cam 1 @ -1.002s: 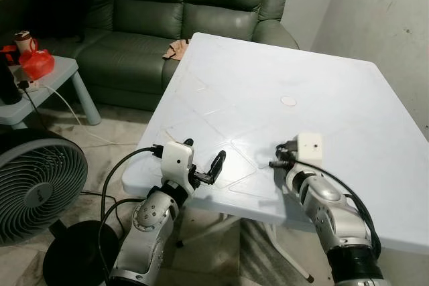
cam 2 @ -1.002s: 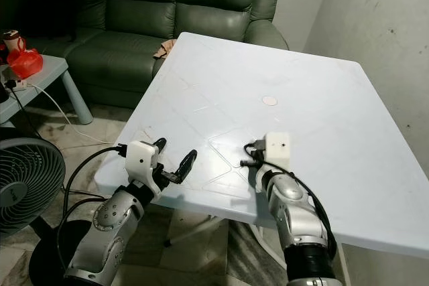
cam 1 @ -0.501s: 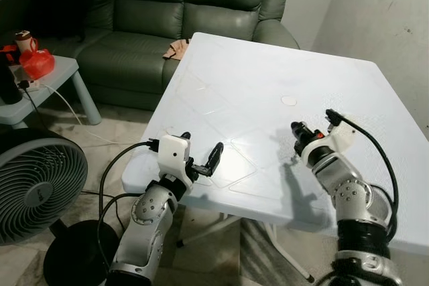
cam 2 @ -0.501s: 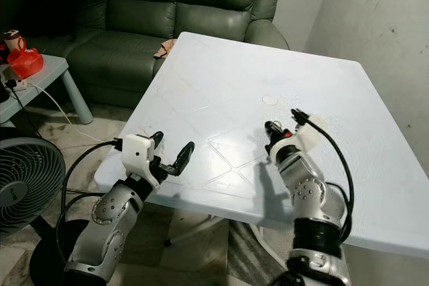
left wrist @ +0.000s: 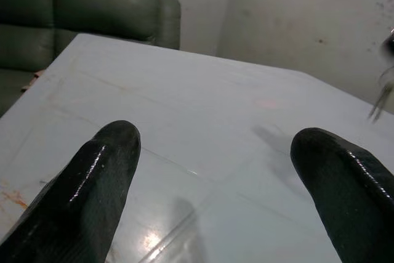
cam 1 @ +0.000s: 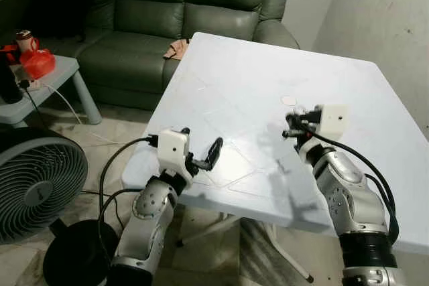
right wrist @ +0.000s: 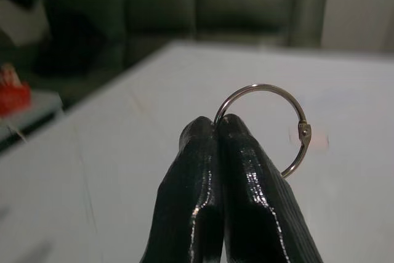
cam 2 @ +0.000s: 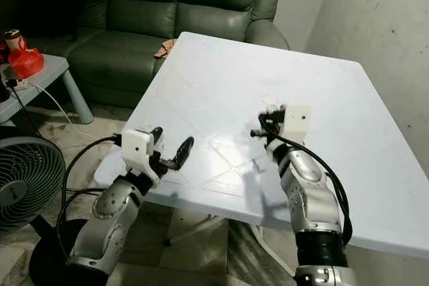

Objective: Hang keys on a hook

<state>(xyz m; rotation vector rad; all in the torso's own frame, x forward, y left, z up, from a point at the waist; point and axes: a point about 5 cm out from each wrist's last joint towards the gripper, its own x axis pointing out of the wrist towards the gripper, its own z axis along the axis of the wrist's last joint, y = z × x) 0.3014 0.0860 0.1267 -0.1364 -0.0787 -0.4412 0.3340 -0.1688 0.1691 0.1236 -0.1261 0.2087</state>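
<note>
We had the right gripper [right wrist: 217,129] clamped on a silver metal key ring [right wrist: 266,126], centre frame, above the white plastic table [cam 1: 268,85]. Left gripper [cam 1: 201,154] sat released, fingers apart, at the table's lower-left edge.

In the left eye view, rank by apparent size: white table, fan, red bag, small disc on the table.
1. White table
2. Fan, cut off by the frame edge and nearer the camera
3. Red bag
4. Small disc

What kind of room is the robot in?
Probably a living room in a home: a green sofa stands behind the white table, with a floor fan and a little side table nearby.
</note>
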